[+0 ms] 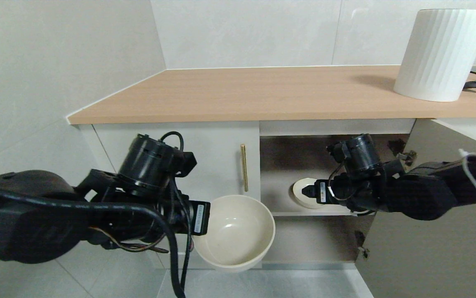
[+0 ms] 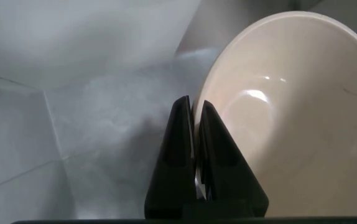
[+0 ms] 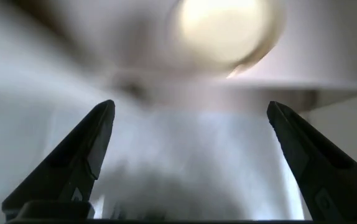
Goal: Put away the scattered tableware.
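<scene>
- Tableware is showing as two pieces: a cream bowl (image 1: 233, 231) low in the middle of the head view, and a pale round dish (image 1: 298, 199) right of centre.
- That bowl is hanging in the air in front of the closed cabinet door (image 1: 204, 157), lower in the frame than the shelf (image 1: 277, 200), with its opening facing up. It is not resting on anything.
- Left gripper (image 1: 204, 217) is clamping the bowl's rim. In the left wrist view its fingers (image 2: 181, 137) are pinching the wall, one outside and one inside the bowl (image 2: 290, 112).
- Right gripper (image 1: 309, 191) is hovering at the open compartment right of centre. Its fingers (image 3: 91, 143) are standing wide apart and carrying nothing, with the dish (image 3: 225, 31) lying beyond them.
- Dish is lying on the shelf inside the open cupboard, so that piece is looking put away.
- Progress is reading as about halfway: one piece stored, one in hand.
- What is remaining, by my reckoning, is carrying the bowl rightward and up to the shelf, setting it beside the dish and letting go.
- Counting: one bowl, one dish, two grippers, one shelf in use, one brass handle (image 1: 243, 167), one ribbed white container (image 1: 443, 54) on the wooden countertop (image 1: 242, 93) at upper right.
</scene>
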{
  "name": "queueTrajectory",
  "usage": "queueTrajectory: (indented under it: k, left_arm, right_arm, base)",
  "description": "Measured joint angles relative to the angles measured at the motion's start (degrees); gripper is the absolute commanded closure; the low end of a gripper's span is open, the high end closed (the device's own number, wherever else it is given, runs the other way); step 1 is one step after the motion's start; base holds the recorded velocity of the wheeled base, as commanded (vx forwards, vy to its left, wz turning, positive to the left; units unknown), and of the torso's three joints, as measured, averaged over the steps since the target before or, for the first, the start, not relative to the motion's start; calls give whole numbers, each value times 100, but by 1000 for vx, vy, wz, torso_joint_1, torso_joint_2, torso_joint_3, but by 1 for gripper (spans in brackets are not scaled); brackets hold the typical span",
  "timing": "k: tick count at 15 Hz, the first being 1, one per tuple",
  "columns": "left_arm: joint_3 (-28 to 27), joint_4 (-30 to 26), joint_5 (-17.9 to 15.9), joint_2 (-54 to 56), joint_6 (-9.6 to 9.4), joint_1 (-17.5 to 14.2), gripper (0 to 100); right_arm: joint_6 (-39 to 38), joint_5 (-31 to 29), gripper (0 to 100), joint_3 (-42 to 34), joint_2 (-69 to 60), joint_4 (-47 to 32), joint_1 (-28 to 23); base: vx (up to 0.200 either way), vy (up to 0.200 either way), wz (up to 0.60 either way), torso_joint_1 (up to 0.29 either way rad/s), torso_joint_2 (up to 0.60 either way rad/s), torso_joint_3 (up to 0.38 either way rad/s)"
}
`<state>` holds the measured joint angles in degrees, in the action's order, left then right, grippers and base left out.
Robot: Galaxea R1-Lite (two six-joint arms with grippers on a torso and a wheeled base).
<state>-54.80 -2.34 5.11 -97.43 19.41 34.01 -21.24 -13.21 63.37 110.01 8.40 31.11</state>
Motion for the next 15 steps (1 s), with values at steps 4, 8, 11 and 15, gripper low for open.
queueTrajectory:
  k: [4,8,11,15]
  left_arm:
    - [28,677,791,-633,-9,510,100]
    - [39,1030,874,-814,-9,758,100]
    - [44,1035,917,-751,-11,879,100]
    - [85,1039,1022,-644,-1,968,100]
  right_arm:
    - [6,501,0,-229,-1153,-1097,846]
    - [0,679,0,-265,-1423,-1181,1125]
    - [-13,677,0,-268,-1282,-1173,1208]
    - [-44,662,0,-229,-898,-1126,1219]
  base:
    - [0,0,0,0,0,0]
    - [0,0,0,0,0,0]
    - [0,0,0,0,0,0]
    - [0,0,0,0,0,0]
